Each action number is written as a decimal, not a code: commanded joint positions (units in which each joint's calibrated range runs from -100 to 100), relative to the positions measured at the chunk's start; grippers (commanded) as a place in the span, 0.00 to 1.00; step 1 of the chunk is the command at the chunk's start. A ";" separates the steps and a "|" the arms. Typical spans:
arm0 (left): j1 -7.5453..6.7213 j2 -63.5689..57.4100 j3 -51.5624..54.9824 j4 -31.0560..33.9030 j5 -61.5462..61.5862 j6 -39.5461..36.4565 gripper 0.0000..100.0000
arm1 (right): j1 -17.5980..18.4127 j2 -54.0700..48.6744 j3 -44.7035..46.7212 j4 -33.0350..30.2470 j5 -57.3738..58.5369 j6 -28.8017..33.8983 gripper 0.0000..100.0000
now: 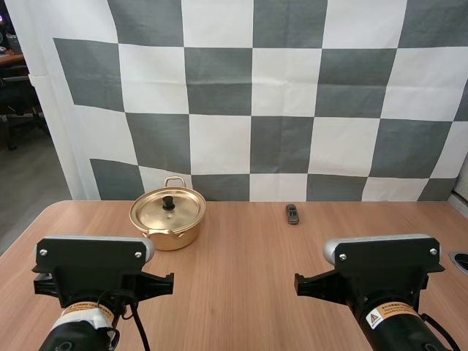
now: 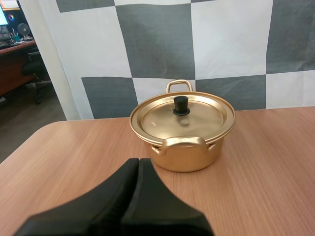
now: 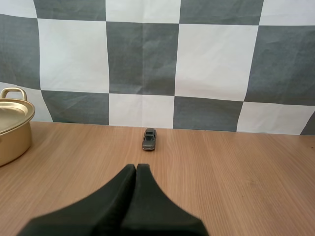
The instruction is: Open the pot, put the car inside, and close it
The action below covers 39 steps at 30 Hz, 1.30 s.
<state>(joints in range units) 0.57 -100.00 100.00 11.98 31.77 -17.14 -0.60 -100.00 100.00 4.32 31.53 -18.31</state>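
The pot (image 2: 189,158) is set on the table (image 1: 241,285) ahead of the left gripper (image 2: 138,161), which is closed into one dark wedge with nothing held. The lid (image 2: 157,118) is seated on the pot, its black knob (image 2: 181,105) upright at the centre. The car (image 3: 149,139) is placed well to the right of the pot, straight ahead of the right gripper (image 3: 136,166), which is likewise closed on nothing.

The pot is judged to be thin, stiff metal, light and smooth. The lid is best taken by the knob, the one part narrow enough to be pinched, and lifted straight up so that the pot is not dragged. The car is judged small, hard and light, and it may be set rolling on its wheels if nudged. It is best pinched across its sides from above, not pushed from behind.
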 commanded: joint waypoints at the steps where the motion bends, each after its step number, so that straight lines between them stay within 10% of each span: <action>1: -0.06 0.00 0.00 -0.04 -0.11 0.06 0.00 | 0.02 0.00 0.00 0.04 0.00 0.05 0.00; 28: -0.06 0.00 0.00 -1.83 -9.64 0.06 0.00 | 0.01 0.00 0.00 0.04 -2.20 0.05 0.00; 32: -0.06 0.00 0.00 2.52 -21.24 0.06 0.00 | 0.01 0.00 0.00 -3.86 -22.27 0.05 0.00; 39: -0.06 0.00 -1.02 32.66 -52.15 0.27 0.00 | 0.10 0.00 0.00 -15.00 -94.09 -9.28 0.00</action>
<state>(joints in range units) 0.57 -100.00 100.00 21.63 0.48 -16.81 -0.60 -100.00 100.00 -6.20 6.15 -23.43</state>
